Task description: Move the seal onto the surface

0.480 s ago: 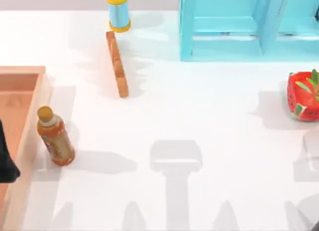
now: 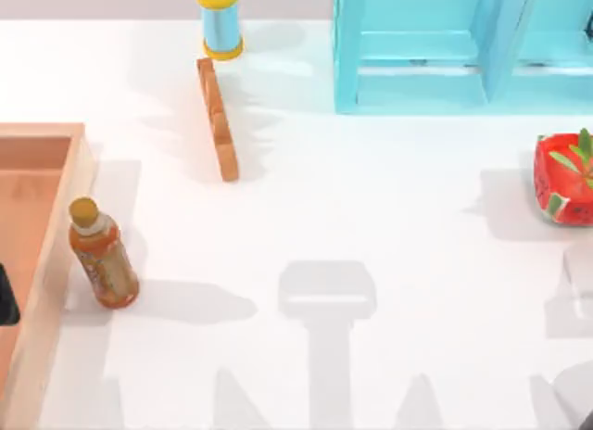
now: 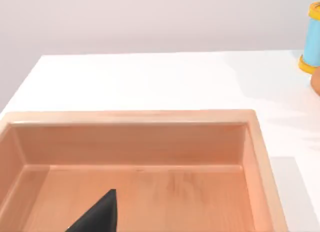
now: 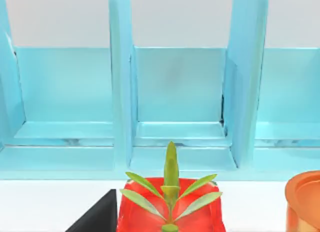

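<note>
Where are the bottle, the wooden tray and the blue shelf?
bottle [image 2: 104, 263], top view, on its orange-brown body.
wooden tray [image 3: 135, 117], left wrist view, on its far rim.
blue shelf [image 4: 120, 82], right wrist view, on an upright divider.

glossy white tabletop [image 2: 389, 198] | light-brown wooden tray [image 2: 56, 254] | orange-brown bottle, yellow cap [image 2: 102, 254] | light-blue shelf unit [image 2: 417, 50] | red watermelon-pattern pot, green leaves [image 2: 563, 178] | blue spool, yellow ends [image 2: 220, 20]

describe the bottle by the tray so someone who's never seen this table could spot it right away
Start at the shallow brown wooden tray on the glossy white tabletop's left edge. Just beside the tray's right wall stands the small orange-brown bottle with a yellow cap, leaning a little. Unlike the blue spool with yellow ends and the long thin orange wooden bar farther back, it is capped, labelled and nearest the tray.
</note>
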